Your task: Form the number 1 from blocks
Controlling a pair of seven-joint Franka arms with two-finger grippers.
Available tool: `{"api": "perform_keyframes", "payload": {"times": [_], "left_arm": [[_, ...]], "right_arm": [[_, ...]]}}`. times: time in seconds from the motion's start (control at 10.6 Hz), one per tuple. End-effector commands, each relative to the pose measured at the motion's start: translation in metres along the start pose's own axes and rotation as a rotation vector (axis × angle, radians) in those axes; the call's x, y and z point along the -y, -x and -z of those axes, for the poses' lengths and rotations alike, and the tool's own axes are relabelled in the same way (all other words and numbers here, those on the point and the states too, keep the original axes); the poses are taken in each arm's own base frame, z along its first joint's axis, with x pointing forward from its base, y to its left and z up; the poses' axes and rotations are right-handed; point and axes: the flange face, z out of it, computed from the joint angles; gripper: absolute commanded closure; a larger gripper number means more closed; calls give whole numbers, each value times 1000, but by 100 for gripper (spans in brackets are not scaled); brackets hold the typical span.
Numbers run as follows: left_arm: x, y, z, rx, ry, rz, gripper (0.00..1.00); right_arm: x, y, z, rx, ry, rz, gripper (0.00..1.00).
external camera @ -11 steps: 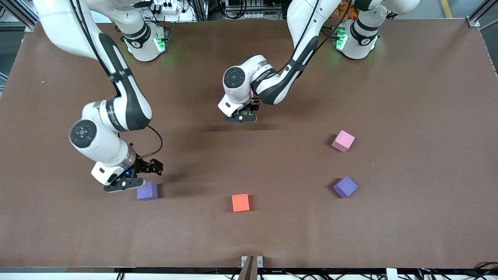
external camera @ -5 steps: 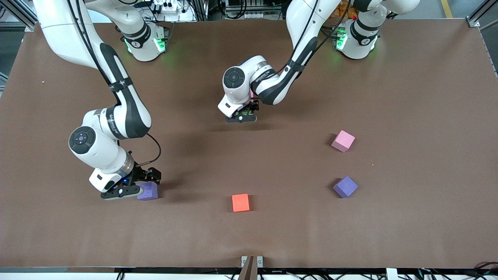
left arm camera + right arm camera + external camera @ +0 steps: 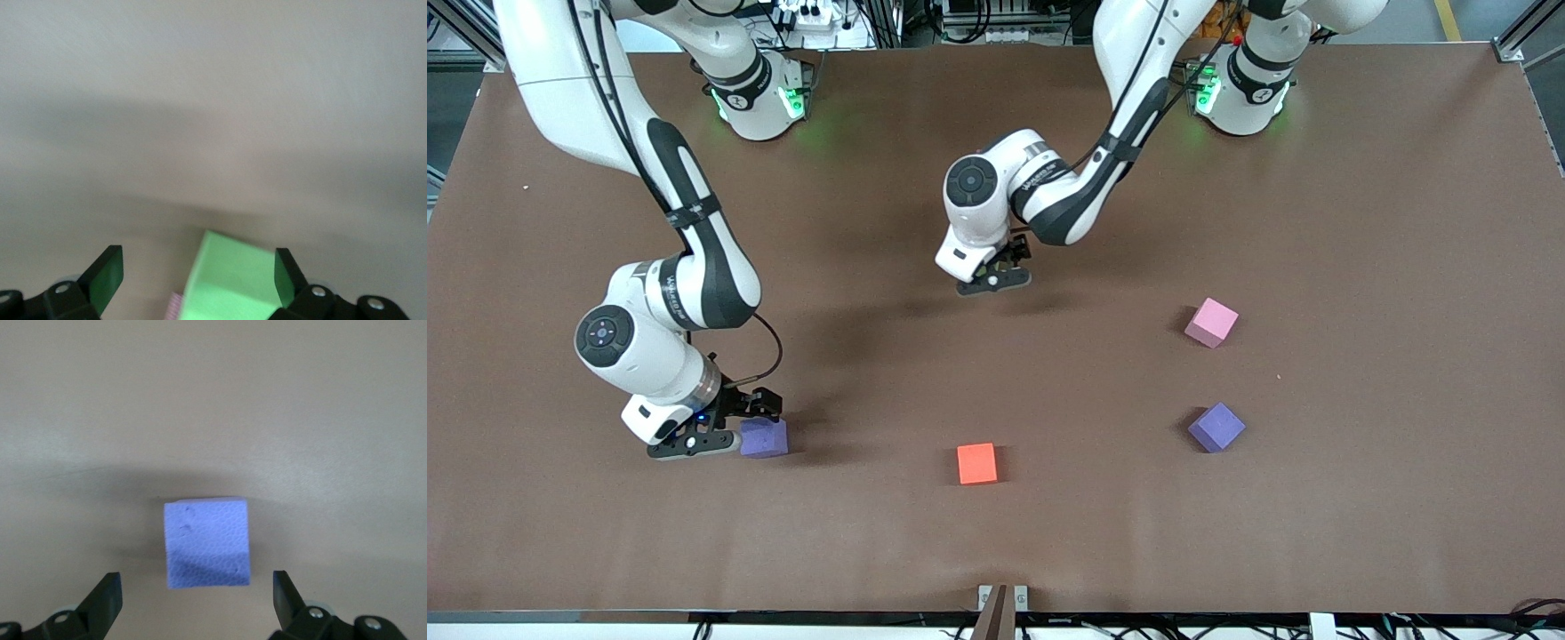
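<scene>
A green block (image 3: 230, 280) lies between the open fingers of my left gripper (image 3: 197, 277), close against one finger, with a sliver of a pink block (image 3: 173, 308) beside it. In the front view my left gripper (image 3: 999, 269) hides both, over the table's middle. My right gripper (image 3: 740, 427) is open and still above a purple block (image 3: 764, 437) toward the right arm's end. In the right wrist view this purple block (image 3: 207, 543) sits just ahead of the fingertips of the right gripper (image 3: 195, 593). An orange-red block (image 3: 976, 463), a pink block (image 3: 1211, 322) and a second purple block (image 3: 1216, 427) lie loose.
The brown table (image 3: 1360, 222) stretches wide on all sides of the blocks. Both arm bases stand along its edge farthest from the front camera. A small metal bracket (image 3: 1001, 597) sits at the nearest edge.
My left gripper has opened, let go of the green block and shifted slightly. My right gripper has come down toward the purple block, staying open.
</scene>
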Motion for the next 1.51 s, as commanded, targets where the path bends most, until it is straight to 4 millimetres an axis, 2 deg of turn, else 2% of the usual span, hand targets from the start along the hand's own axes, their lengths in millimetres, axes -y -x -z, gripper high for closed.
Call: {"api": "perform_keyframes", "payload": {"times": [0.0,0.19,0.38,0.57,0.66,0.75,0.94,1.13,1.23,1.41], "left_arm": [[48,-63,31,-14,-46,150,0],[100,-125,36,13,-85,296,0],[163,-181,31,1,-146,478,0],[224,-225,40,-23,-163,545,0],[239,-238,42,-34,-158,568,0],[252,-244,44,-28,-157,589,0],[282,-239,46,-18,-172,613,0],[299,-230,48,-7,-180,625,0],[307,-223,47,-12,-167,629,0],[319,-207,42,-46,-113,626,0]], "right_arm": [[5,-14,-7,-13,-18,22,0],[6,-12,-18,-4,-16,27,0],[6,-8,-34,15,-15,28,0],[10,-10,-38,-17,-13,32,0],[11,-10,-40,-17,-12,35,0],[11,-10,-41,-15,-12,36,0],[16,-8,-48,-16,-9,47,0],[19,-5,-65,-15,-6,54,0],[20,-4,-69,-15,-9,51,10],[22,-3,-70,-11,-11,44,37]]}}
